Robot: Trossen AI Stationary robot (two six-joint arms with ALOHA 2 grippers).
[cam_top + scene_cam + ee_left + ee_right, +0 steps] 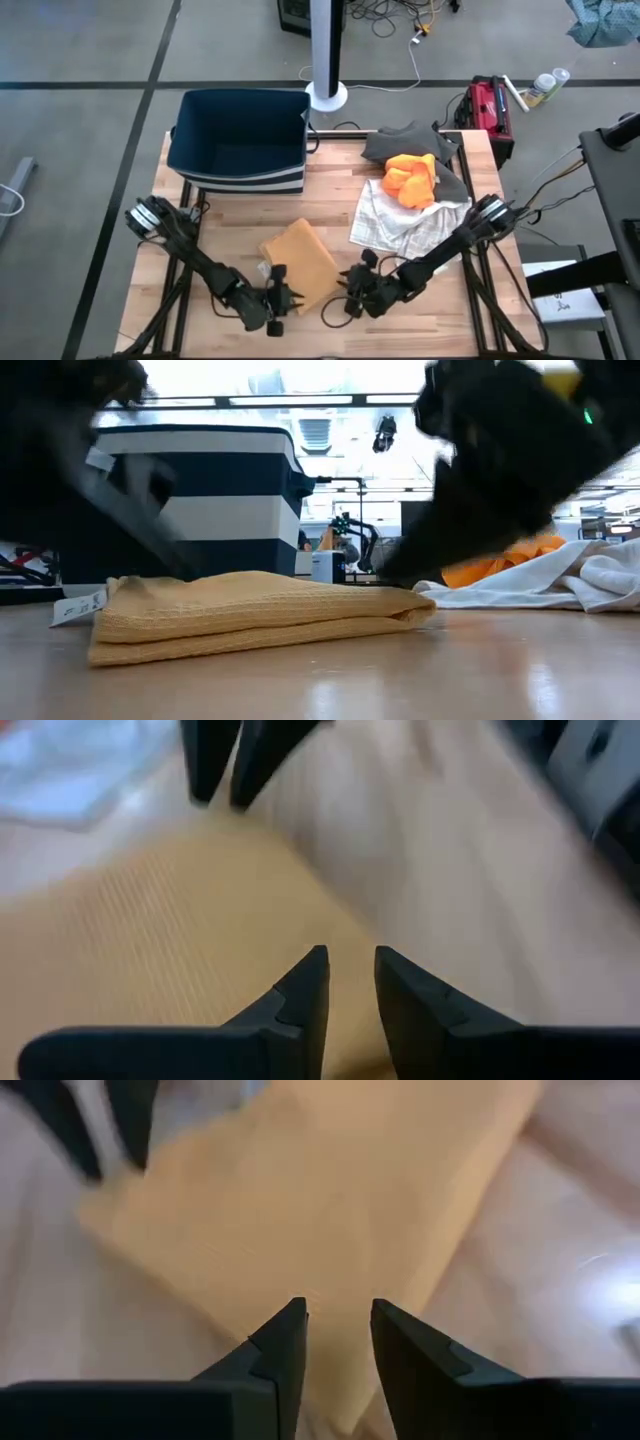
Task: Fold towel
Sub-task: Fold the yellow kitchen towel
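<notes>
We are flanking the folded yellow towel [300, 263] on the counter [230, 235], left hand [348, 982] and right hand [337, 1330] both slightly spread, empty, ready for another fold.

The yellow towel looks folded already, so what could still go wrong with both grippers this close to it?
Both the left gripper and right gripper hang at the yellow towel's near edge, so a finger could snag and unfold it. Its fold lies loose and may spring open.
</notes>
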